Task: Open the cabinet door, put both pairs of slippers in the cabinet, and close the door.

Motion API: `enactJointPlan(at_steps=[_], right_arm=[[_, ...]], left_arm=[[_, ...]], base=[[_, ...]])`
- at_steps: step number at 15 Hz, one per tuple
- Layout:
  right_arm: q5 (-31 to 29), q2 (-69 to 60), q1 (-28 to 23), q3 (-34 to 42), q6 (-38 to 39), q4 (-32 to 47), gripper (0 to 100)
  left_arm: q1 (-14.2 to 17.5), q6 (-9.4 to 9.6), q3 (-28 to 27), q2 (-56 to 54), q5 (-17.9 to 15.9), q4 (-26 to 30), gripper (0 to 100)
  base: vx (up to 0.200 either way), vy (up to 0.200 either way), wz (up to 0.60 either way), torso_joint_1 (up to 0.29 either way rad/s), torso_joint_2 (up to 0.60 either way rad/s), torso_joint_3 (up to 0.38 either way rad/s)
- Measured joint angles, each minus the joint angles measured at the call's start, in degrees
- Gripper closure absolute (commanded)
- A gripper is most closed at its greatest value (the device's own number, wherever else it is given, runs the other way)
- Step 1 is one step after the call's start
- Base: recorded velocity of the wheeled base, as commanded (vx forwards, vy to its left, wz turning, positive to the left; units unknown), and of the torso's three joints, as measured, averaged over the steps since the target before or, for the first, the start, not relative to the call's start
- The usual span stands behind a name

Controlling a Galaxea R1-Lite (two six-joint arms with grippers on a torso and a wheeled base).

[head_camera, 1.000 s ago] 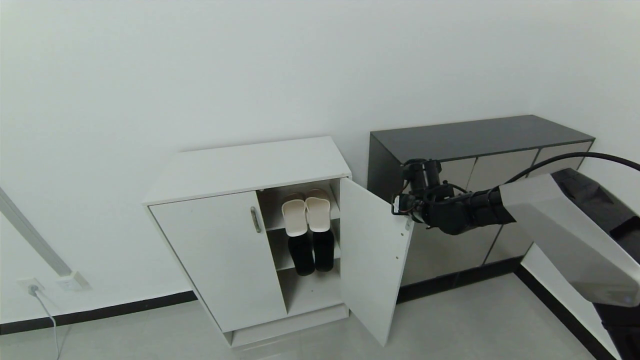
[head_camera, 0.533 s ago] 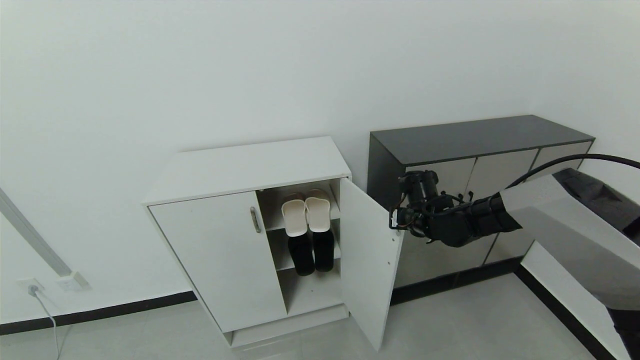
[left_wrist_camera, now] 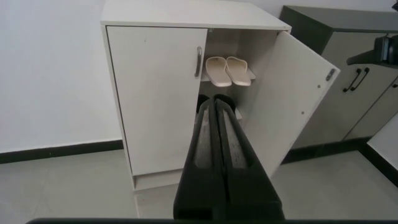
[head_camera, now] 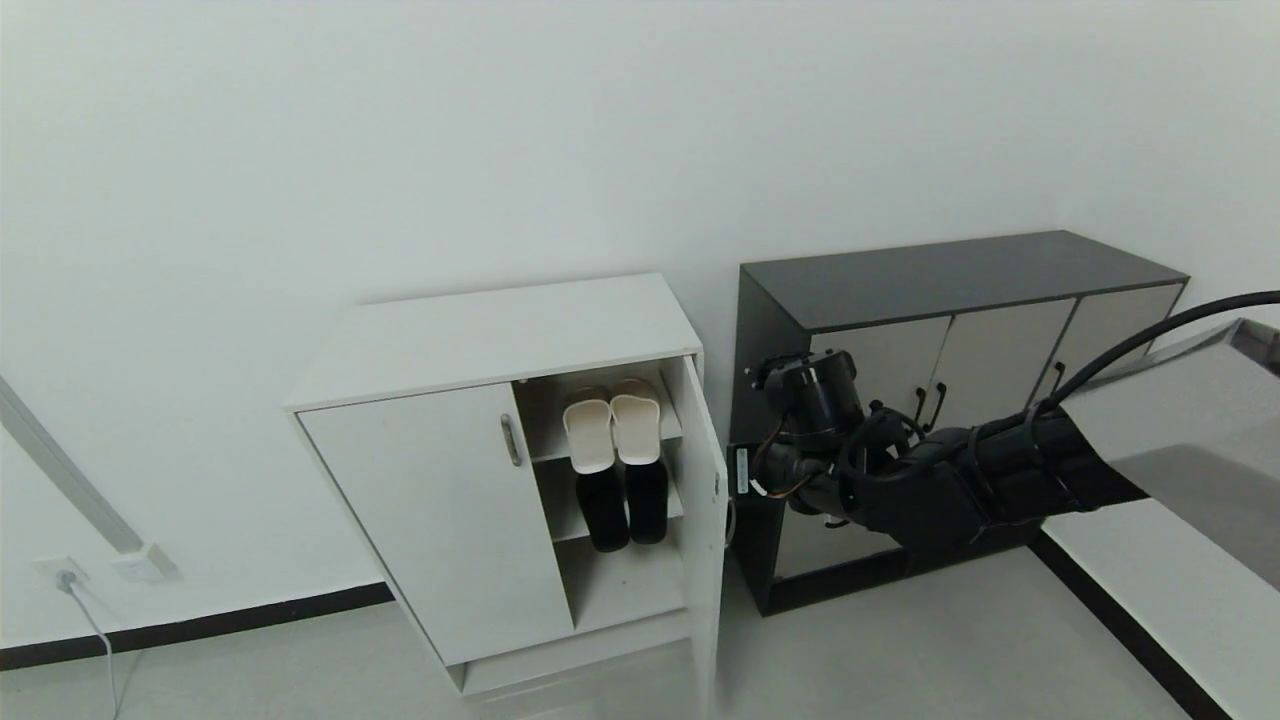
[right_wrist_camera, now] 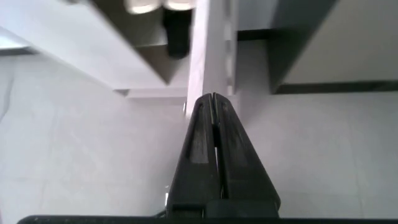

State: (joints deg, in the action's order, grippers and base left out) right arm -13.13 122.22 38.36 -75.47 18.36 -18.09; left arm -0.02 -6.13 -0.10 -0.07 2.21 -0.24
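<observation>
The white cabinet [head_camera: 500, 335] has its left door closed and its right door [head_camera: 708, 520] half open, seen almost edge-on in the head view. Inside, a white pair of slippers [head_camera: 612, 430] lies on the upper shelf and a black pair [head_camera: 625, 510] on the shelf below. My right gripper [head_camera: 738, 472] is shut, with its tips against the door's outer face near the free edge [right_wrist_camera: 208, 56]. My left gripper [left_wrist_camera: 216, 106] is shut and empty, held back in front of the cabinet. It hides most of the black pair, while the white pair [left_wrist_camera: 230, 70] and the door [left_wrist_camera: 298, 87] stay visible.
A dark sideboard [head_camera: 960, 270] stands against the wall right of the cabinet, close behind my right arm. A wall socket with a cable [head_camera: 65, 577] is at the far left. Bare grey floor [head_camera: 900, 650] lies in front of both pieces of furniture.
My right arm has moved left and pushed the right door from wide open to about half shut. The slippers have not moved.
</observation>
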Motion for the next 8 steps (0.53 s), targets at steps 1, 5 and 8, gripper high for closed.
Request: enactJointPlan(at_steps=[1,5,8], right_arm=[[0.0,-0.5,0.2,0.3,0.0,0.0,100],[0.4,-1.9,-0.1,4.2,-3.4,-4.6,100],[0.4,-3.4,-0.1,8.1,-6.7,-9.6,100]], left_arm=[[0.0,0.0,0.0,0.0,0.0,0.0,100],[0.0,0.0,0.0,0.0,0.0,0.0,100],[0.0,0.0,0.0,0.0,0.0,0.0,100]], base=[[0.0,0.0,0.0,0.0,0.0,0.0],[0.0,0.0,0.0,0.0,0.0,0.0],[0.0,0.0,0.0,0.0,0.0,0.0]])
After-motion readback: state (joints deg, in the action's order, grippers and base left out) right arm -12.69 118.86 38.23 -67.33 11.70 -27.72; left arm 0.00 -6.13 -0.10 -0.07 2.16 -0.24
